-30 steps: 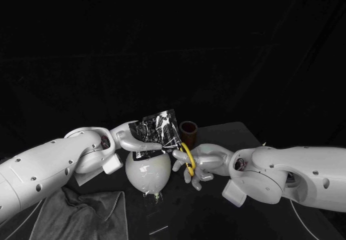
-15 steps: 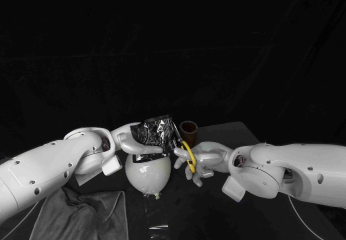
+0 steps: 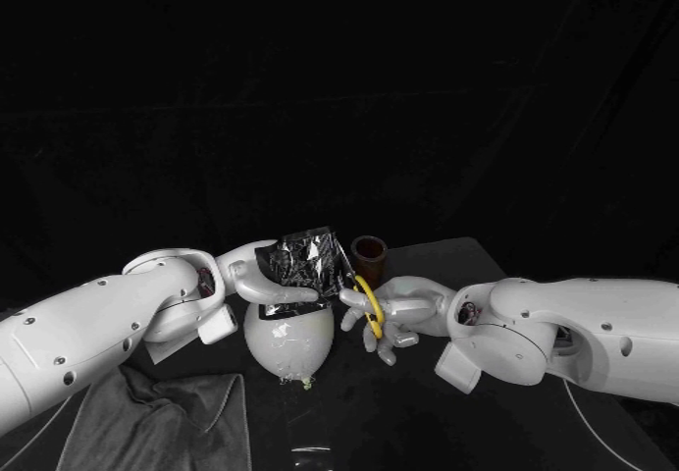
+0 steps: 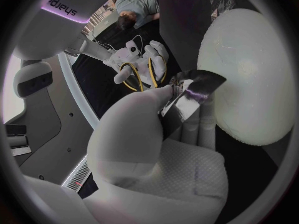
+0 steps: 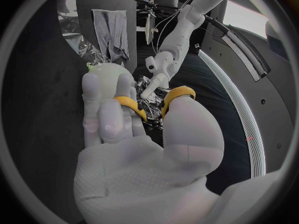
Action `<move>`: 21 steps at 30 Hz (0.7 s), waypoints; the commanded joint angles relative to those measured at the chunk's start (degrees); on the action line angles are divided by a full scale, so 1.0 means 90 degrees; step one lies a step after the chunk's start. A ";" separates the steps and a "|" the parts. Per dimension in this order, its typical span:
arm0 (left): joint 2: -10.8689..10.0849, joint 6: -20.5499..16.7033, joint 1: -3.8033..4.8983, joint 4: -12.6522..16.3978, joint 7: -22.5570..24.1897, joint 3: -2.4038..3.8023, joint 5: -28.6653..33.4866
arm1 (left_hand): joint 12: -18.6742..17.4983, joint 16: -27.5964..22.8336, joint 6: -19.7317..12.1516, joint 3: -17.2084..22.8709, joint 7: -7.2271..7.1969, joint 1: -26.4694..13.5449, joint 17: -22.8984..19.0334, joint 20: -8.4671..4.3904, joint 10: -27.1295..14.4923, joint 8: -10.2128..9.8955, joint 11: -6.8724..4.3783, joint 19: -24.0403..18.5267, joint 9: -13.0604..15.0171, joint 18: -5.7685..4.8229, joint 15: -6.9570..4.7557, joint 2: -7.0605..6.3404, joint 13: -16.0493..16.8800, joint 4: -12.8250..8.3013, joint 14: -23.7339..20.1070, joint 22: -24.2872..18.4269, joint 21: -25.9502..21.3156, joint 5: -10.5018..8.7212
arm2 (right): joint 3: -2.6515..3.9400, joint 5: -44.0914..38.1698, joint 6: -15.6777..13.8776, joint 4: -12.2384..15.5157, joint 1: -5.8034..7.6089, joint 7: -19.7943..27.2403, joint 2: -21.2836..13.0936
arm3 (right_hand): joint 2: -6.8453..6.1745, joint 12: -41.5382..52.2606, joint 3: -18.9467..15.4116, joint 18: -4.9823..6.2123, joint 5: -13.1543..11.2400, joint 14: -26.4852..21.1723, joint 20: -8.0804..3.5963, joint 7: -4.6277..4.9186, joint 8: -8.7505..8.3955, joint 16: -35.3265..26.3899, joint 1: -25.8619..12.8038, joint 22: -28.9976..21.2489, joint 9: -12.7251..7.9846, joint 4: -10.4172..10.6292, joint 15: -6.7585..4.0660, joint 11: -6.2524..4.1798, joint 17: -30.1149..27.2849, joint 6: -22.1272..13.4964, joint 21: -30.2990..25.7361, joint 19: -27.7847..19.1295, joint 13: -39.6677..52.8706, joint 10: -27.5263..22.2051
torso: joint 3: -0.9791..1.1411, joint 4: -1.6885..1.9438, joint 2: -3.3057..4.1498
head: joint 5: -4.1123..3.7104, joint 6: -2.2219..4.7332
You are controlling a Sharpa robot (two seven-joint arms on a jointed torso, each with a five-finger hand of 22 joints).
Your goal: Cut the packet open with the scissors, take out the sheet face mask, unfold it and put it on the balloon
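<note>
Snugly between left fingers, packet

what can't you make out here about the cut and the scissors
Blades of the scissors: head view, too small and dark against the packet; right wrist view, hidden behind the right hand.
Whether the packet is cut: head view, edge too small.
Top of the balloon: head view, covered by the left hand and packet.

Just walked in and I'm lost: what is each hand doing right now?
Left hand: holding the crinkled dark foil packet.
Right hand: holding the yellow-handled scissors, blades at the packet.
</note>
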 commanded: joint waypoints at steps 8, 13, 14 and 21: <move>0.0028 0.0115 -0.0011 0.0053 0.0066 -0.0010 -0.0169 | -0.0015 0.0027 0.0024 0.0006 0.0042 0.0008 0.0023 0.0003 0.0040 0.0029 -0.0023 -0.0060 0.0818 0.0089 -0.0031 0.0038 0.0006 -0.0047 0.0001 0.0010 0.0044 0.0021 | 0.0022 -0.0042 0.0053 0.0069 0.0301 0.0269 -0.0006 | 0.0268 -0.0015 0.0183 0.0077 -0.0021 -0.0005 -0.0017 0.0671 -0.0054 0.0011 0.0063 -0.0020 -0.0024 -0.0005 -0.0024 0.0026 0.0018 -0.0691 -0.0051 0.0016 0.0012 0.0350 | -0.0003 0.0007 -0.0001 | -0.0054 0.0045; 0.0033 0.0120 -0.0011 0.0052 0.0067 -0.0010 -0.0180 | -0.0015 0.0027 0.0024 0.0006 0.0042 0.0008 0.0023 0.0003 0.0040 0.0029 -0.0023 -0.0060 0.0818 0.0089 -0.0031 0.0038 0.0006 -0.0047 0.0001 0.0010 0.0044 0.0021 | 0.0023 -0.0057 0.0039 0.0025 0.0439 0.0324 -0.0012 | 0.0339 -0.0017 0.0227 0.0078 -0.0024 -0.0002 -0.0019 0.0664 -0.0050 0.0014 0.0089 -0.0025 -0.0028 -0.0008 -0.0028 0.0020 0.0025 -0.0657 -0.0056 0.0021 0.0021 0.0362 | -0.0002 0.0010 -0.0004 | -0.0063 0.0061; 0.0034 0.0122 -0.0011 0.0051 0.0067 -0.0010 -0.0181 | -0.0015 0.0027 0.0024 0.0006 0.0042 0.0008 0.0023 0.0003 0.0040 0.0029 -0.0023 -0.0060 0.0818 0.0089 -0.0031 0.0038 0.0006 -0.0047 0.0001 0.0010 0.0044 0.0021 | 0.0024 -0.0058 0.0035 0.0010 0.0456 0.0336 -0.0013 | 0.0351 -0.0017 0.0235 0.0079 -0.0025 -0.0002 -0.0020 0.0662 -0.0049 0.0015 0.0094 -0.0028 -0.0028 -0.0008 -0.0029 0.0019 0.0028 -0.0649 -0.0061 0.0020 0.0022 0.0365 | -0.0003 0.0011 -0.0004 | -0.0062 0.0062; 0.0025 0.0140 -0.0011 0.0059 0.0064 -0.0010 -0.0195 | -0.0015 0.0027 0.0024 0.0006 0.0042 0.0008 0.0023 0.0003 0.0040 0.0029 -0.0023 -0.0060 0.0818 0.0089 -0.0031 0.0038 0.0006 -0.0047 0.0001 0.0010 0.0044 0.0021 | 0.0027 -0.0061 0.0009 -0.0059 0.0529 0.0395 -0.0023 | 0.0445 -0.0018 0.0286 0.0077 -0.0028 0.0004 -0.0024 0.0652 -0.0044 0.0022 0.0123 -0.0024 -0.0034 -0.0013 -0.0035 0.0011 0.0041 -0.0605 -0.0052 0.0035 0.0036 0.0382 | -0.0003 0.0002 0.0001 | -0.0050 0.0069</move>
